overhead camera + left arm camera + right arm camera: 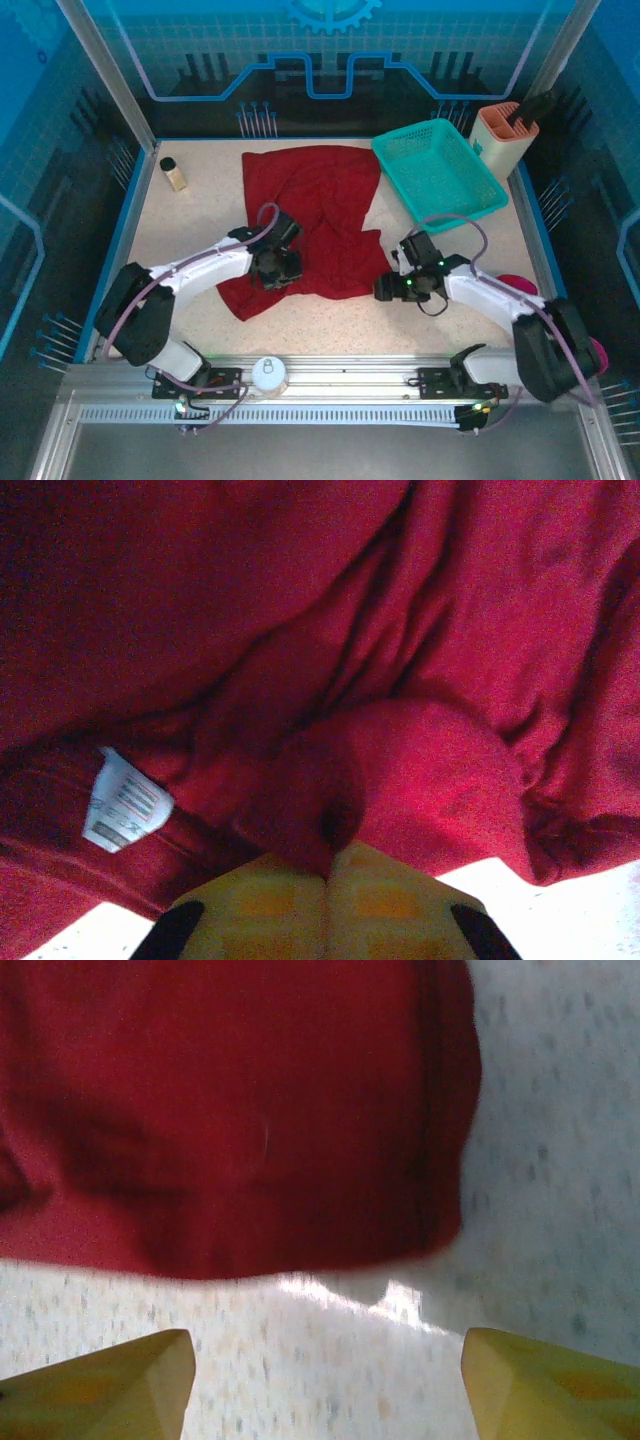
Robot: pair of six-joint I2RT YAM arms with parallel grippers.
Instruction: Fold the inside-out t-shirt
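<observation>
Top external: t-shirt (320,190) on speckled table (330,322), blue walls (200,50).

I'm not making out the very tips of the left tool (327,865). A bunched fold of the t-shirt (420,770) is hanging over them, and the bottom edge is cutting off the rest of the fingers. The shirt is running past the top and both sides there. I'm failing to read the white label (124,800) — its print is too small. On the right wrist camera everything is looking blurred; the shirt is spilling off the top and left, and the fingers of the right tool (325,1360) are getting clipped at the bottom. From above, the right arm is hiding part of a pink object (517,286).
</observation>
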